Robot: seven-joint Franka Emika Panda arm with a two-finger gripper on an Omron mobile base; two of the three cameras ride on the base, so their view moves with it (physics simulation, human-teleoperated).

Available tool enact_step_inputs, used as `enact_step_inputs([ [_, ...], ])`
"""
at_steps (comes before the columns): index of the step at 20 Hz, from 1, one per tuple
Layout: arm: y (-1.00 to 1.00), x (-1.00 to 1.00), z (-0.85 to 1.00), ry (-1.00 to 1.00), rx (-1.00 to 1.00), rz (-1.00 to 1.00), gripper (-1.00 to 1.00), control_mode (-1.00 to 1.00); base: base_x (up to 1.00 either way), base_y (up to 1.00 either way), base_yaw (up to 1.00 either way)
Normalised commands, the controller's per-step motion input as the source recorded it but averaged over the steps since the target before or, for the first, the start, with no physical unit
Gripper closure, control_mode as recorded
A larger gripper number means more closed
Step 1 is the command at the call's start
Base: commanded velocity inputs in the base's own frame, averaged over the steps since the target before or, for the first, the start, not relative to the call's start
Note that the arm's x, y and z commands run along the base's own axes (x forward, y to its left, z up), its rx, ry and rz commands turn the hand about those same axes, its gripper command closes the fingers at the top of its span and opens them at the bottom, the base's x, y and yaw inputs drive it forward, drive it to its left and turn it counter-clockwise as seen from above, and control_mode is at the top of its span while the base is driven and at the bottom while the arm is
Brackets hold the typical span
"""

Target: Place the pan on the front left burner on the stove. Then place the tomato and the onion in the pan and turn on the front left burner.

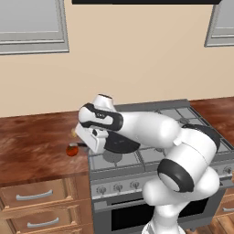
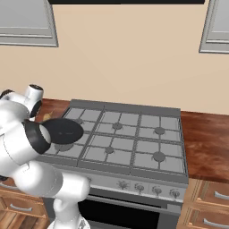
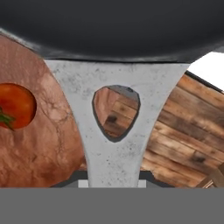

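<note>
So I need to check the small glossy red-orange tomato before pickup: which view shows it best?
The hand view: the tomato appears large on the brown counter, cut by the frame edge. In the left base view it is tiny beside the arm.

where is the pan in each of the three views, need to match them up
Left base view: the pan sits mid-frame over the stove's left end, partly behind the white arm.
Right base view: a dark disc at the left, over the left grates, beside the arm.
Hand view: its black bowl spans the top, and its silvery handle end runs down the middle.
Shared landmark: the brown counter left of the stove, on which the tomato lies.
</note>
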Motion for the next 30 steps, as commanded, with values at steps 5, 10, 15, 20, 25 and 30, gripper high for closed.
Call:
enact_step_inputs([
  [5,-0.04,0.00,-0.19,0.00,-0.01,0.00,1.00,-1.00,0.00,0.00,0.00],
  [10,-0.02,0.00,-0.20,0.00,-0.01,0.00,1.00,-1.00,0.00,0.00,0.00],
  [15,-0.02,0.00,-0.22,-0.04,-0.01,0.01,1.00,-1.00,0.00,0.00,0.00],
  [20,0.00,0.00,-0.16,-0.04,-0.01,0.01,1.00,-1.00,0.00,0.00,0.00],
  [25,0.00,0.00,-0.18,-0.06,-0.03,0.03,1.00,-1.00,0.00,0.00,0.00],
  [30,0.00,0.01,-0.12,-0.05,-0.03,0.02,1.00,-1.00,0.00,0.00,0.00],
])
